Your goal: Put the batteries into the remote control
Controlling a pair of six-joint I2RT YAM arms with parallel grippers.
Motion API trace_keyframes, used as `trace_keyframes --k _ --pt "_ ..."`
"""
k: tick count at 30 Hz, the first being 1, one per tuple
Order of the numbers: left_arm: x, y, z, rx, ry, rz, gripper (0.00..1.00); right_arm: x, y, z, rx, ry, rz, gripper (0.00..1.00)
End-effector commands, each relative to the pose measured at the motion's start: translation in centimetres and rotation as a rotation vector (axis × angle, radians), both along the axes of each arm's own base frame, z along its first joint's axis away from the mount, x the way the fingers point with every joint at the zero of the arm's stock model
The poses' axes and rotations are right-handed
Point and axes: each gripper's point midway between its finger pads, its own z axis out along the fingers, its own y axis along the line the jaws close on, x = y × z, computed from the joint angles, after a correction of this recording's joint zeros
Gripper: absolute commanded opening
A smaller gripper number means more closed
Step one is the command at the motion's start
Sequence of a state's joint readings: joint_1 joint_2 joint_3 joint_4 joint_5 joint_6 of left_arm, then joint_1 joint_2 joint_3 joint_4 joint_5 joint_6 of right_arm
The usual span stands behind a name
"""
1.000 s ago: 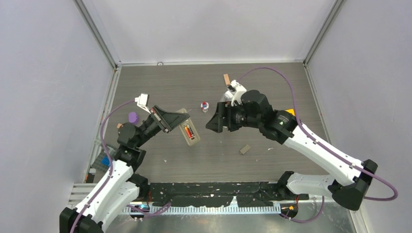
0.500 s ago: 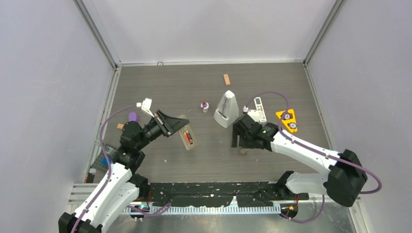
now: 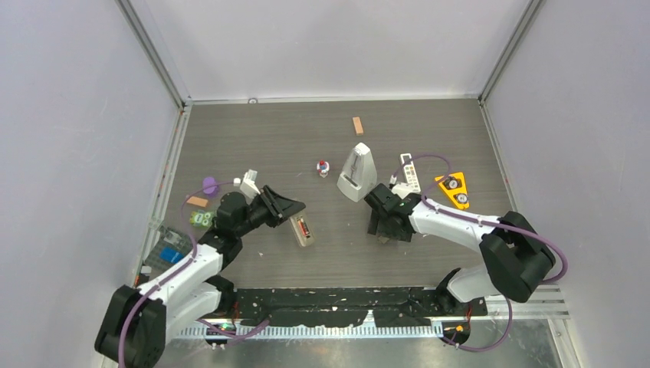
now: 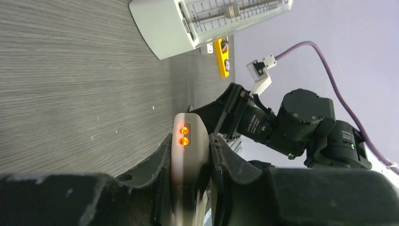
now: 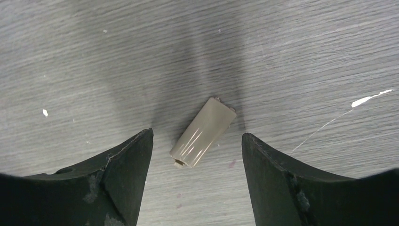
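My left gripper (image 3: pixel 290 215) is shut on one end of the remote control (image 3: pixel 303 231), a slim grey-brown bar that slants down toward the table. Its open compartment holds the batteries (image 3: pixel 304 228), dark with red ends. In the left wrist view the remote control (image 4: pixel 190 157) stands edge-on between the fingers, with two orange spots (image 4: pixel 184 135) near its tip. My right gripper (image 3: pixel 387 228) hangs open, pointing down over the small beige cover (image 5: pixel 203 133). The cover lies flat on the table between the two fingertips, touching neither.
A grey pyramid-shaped metronome (image 3: pixel 357 173) stands just left of the right arm. Behind that arm lie a white button remote (image 3: pixel 410 173) and a yellow triangle (image 3: pixel 454 189). A small red-and-white item (image 3: pixel 323 167), a wooden block (image 3: pixel 357 125) and a purple piece (image 3: pixel 209 185) lie farther off.
The right arm swung back from the remote control and came down over the cover. The left arm drew the remote control toward the near edge and lowered it.
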State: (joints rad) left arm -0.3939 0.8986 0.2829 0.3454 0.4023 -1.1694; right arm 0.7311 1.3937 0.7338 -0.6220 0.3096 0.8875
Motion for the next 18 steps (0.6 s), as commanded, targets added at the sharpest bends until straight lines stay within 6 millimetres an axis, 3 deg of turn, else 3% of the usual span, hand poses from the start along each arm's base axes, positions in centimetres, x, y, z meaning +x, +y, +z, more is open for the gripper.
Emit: trace_keyframes --k 1,5,11,13,18 --pt "1.3 -1.6 3.1 -0.037 -0.19 -0.024 0.0 1.0 -0.3 -0.7 0.002 -0.036 -0.116 0.72" --pt "2.8 -1.3 1.5 -0.039 -0.182 0.086 0.0 0.6 -0.3 -1.5 0.001 -0.011 -0.151 0.63" --pt "4.1 -1.0 0.8 -0.061 -0.198 0.253 0.0 0.5 -0.1 -2.4 0.004 0.005 -0.14 0.51" --pt "4.3 -1.3 0.2 -0.043 -0.189 0.288 0.0 0.8 0.1 -2.3 0.005 -0.009 -0.118 0.4" --pt "4.6 -2.4 -2.1 -0.007 -0.156 0.33 0.0 1.9 0.5 -1.1 -0.003 -0.054 -0.029 0.27"
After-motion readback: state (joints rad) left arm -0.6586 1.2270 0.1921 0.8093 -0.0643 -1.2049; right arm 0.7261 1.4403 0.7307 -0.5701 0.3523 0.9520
